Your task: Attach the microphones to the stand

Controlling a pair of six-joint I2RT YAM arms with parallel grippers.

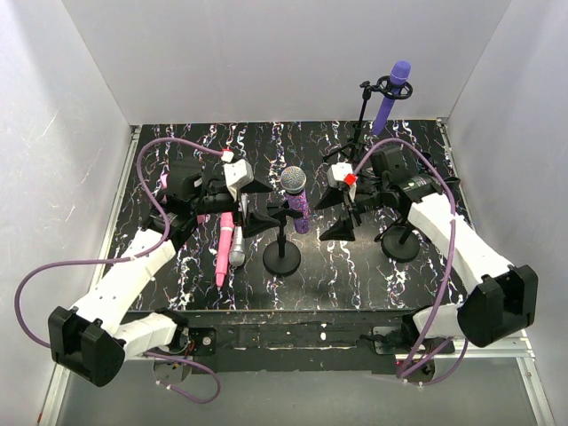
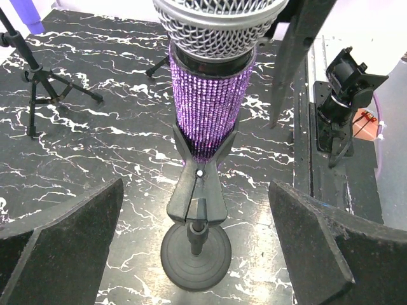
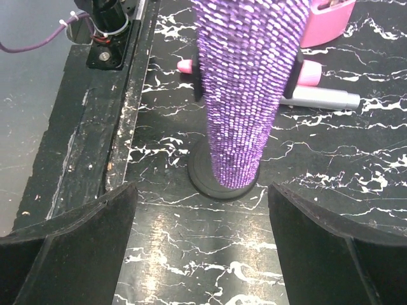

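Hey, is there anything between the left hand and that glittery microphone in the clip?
Nothing visible. The left hand is open and faces the glittery microphone directly. The left wrist view shows only table surface between its fingers and the stand holding it.

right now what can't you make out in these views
- Second round-base stand: top hidden under the right arm, top view.
- Pink wedge: cut off by the top edge, right wrist view.
- Silver-grey microphone: one end hidden behind the glittery microphone, right wrist view.
- Glittery microphone's mesh head: cut off by the top edge, left wrist view.
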